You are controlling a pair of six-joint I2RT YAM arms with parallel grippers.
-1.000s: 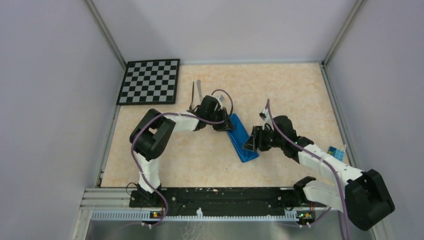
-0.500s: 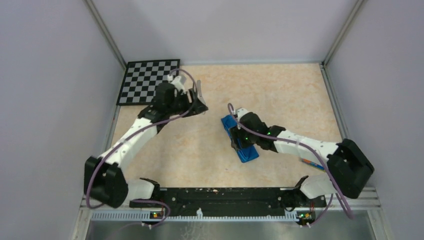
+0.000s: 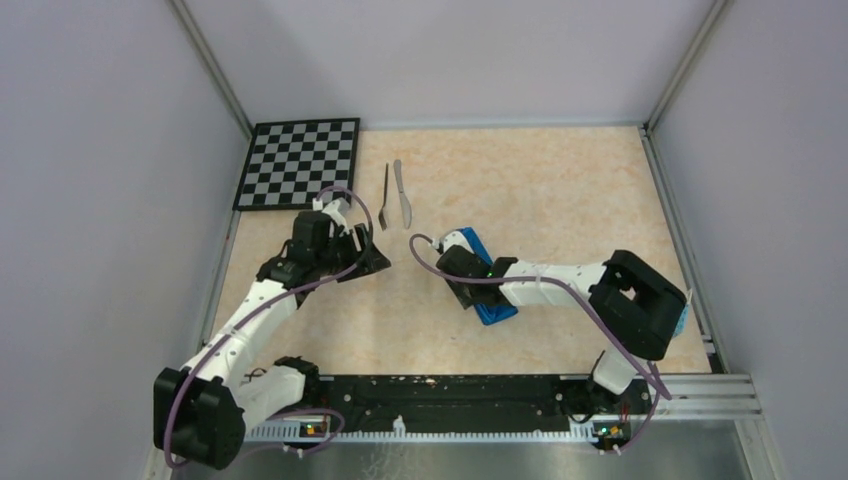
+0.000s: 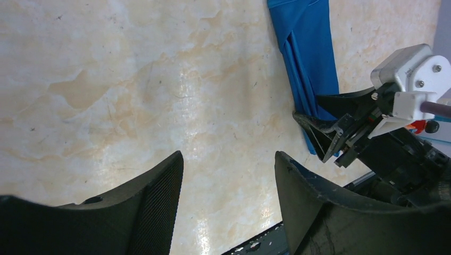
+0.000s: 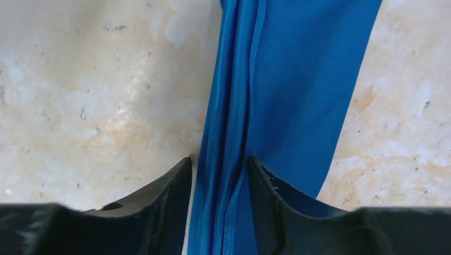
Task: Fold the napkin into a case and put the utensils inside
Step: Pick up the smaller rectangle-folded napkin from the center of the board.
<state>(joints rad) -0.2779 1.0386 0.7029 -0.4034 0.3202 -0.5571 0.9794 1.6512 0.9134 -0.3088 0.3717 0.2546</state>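
Observation:
The napkin (image 3: pixel 495 308) lies mid-table as a narrow blue layered strip, the case; it also shows in the left wrist view (image 4: pixel 307 48) and the right wrist view (image 5: pixel 303 79). My right gripper (image 3: pixel 452 268) is on its left long edge, toward the near end, jaws closed in on the bunched long edge layers (image 5: pixel 226 133). The dark fork (image 3: pixel 384 197) and pale knife (image 3: pixel 402 193) lie side by side farther back, outside the cloth. My left gripper (image 3: pixel 372 262) is open and empty over bare table, left of the napkin and nearer than the utensils (image 4: pixel 228 159).
A black-and-white checkerboard (image 3: pixel 300 163) lies at the back left corner. Grey walls enclose the table on three sides. The black rail (image 3: pixel 430 392) with the arm bases runs along the near edge. A small blue object (image 3: pixel 683 318) sits by the right wall.
My left arm pulled back from the utensils toward the near left, uncovering fork and knife. My right gripper moved down to the napkin and turned onto its left edge.

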